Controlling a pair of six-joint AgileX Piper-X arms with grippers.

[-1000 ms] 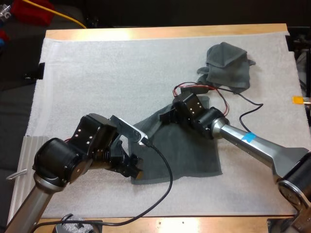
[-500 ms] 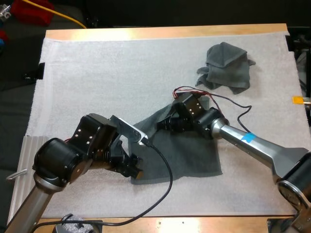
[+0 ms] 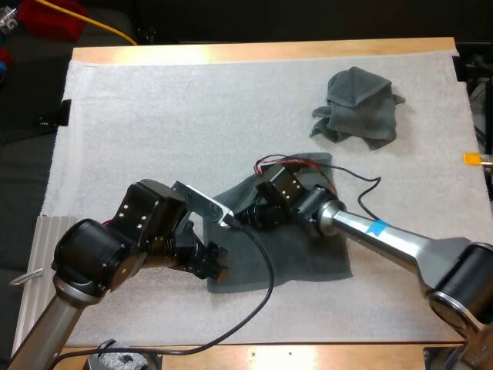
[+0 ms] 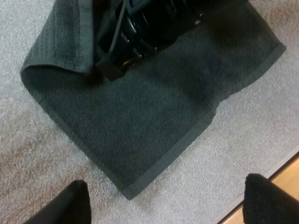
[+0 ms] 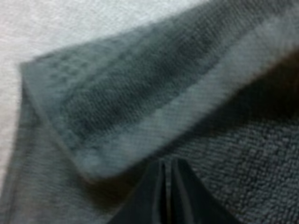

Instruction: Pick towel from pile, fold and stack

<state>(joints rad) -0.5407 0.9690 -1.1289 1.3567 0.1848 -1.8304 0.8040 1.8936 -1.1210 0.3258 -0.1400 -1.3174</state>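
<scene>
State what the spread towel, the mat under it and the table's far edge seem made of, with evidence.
The spread towel: dark grey-green woven cloth, likely cotton, matte; ribbed weave and stitched hem show. The mat: white, soft, probably terry or fleece, judging by its nubbly pile. The table: wood or wood-look laminate, smooth, pale tan; grain too faint to tell.

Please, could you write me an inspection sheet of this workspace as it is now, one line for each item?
surface: white mat lying flat on the wooden table.
job's things: spread towel mid-mat, one side folded over; crumpled towel far right.
clutter: pale ribbed plate off the mat's near left.
grippers: left gripper, jaws open, over the spread towel's near corner; right gripper, jaws closed, at the folded side.
cables: yellow cable beyond the far left corner.
surroundings: dark space past the far side.
</scene>
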